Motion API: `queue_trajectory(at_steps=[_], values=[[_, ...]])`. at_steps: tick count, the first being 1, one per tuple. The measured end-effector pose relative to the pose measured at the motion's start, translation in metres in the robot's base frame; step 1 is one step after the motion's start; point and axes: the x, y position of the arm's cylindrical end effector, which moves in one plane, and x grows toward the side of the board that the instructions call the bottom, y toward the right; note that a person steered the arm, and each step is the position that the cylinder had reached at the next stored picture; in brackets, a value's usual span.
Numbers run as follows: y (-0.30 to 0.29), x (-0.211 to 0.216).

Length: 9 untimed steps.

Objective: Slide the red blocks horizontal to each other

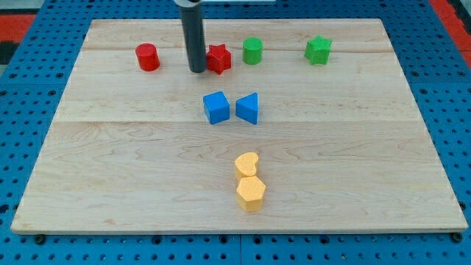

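Note:
A red cylinder (147, 57) stands near the view's top left of the wooden board (110, 162). A red star block (218, 59) sits to its right, at about the same height in the view. My rod comes down from the top edge and my tip (197, 70) rests on the board just left of the red star, touching or nearly touching it. The red cylinder is well to the left of my tip.
A green cylinder (252, 51) is just right of the red star, and a green star (319, 50) farther right. A blue cube (216, 107) and a blue wedge (248, 108) sit mid-board. A yellow heart (246, 163) and a yellow hexagon (250, 193) lie toward the bottom.

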Motion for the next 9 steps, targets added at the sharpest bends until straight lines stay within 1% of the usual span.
queue_trajectory(at_steps=[1, 2, 3, 4, 5, 6, 7, 8, 9], values=[[0.033, 0.016], [0.071, 0.018], [0.075, -0.006], [0.056, -0.024], [0.054, -0.019], [0.051, -0.003], [0.015, -0.007], [-0.015, -0.021], [-0.02, -0.032]])
